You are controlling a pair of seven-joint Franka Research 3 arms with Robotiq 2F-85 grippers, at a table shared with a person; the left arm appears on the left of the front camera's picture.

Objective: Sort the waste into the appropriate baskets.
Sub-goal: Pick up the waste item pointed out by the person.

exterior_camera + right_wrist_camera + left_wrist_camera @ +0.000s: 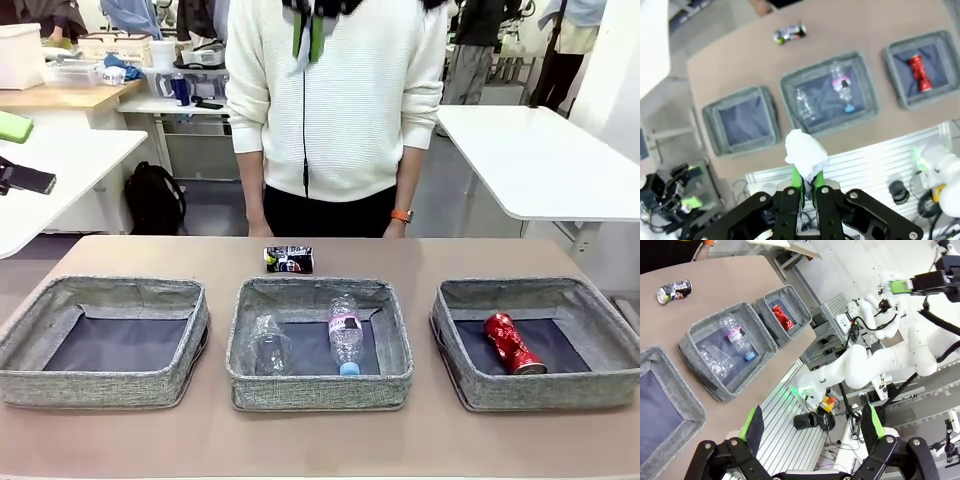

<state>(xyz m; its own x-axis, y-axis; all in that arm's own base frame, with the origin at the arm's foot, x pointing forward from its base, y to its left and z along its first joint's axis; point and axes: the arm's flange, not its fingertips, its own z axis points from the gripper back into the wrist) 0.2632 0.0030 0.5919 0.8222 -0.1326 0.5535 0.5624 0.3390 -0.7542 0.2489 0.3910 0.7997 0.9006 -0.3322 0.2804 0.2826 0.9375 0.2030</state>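
Note:
Three grey baskets stand in a row: the left basket (105,340) has nothing in it, the middle basket (318,342) holds a clear plastic cup (268,346) and a clear bottle (345,335) with a blue cap, and the right basket (535,340) holds a crushed red can (513,343). A crushed dark can (288,259) lies on the table behind the middle basket, near the person. My right gripper (807,181) is shut on a crumpled white paper ball (805,153), high above the table's near edge. My left gripper (812,422) is open and holds nothing, off the table's near side.
A person in a white sweater (335,100) stands at the far edge of the table. In the left wrist view, the right arm (875,357) and floor equipment lie beyond the table's edge. Bare tabletop (320,440) runs in front of the baskets.

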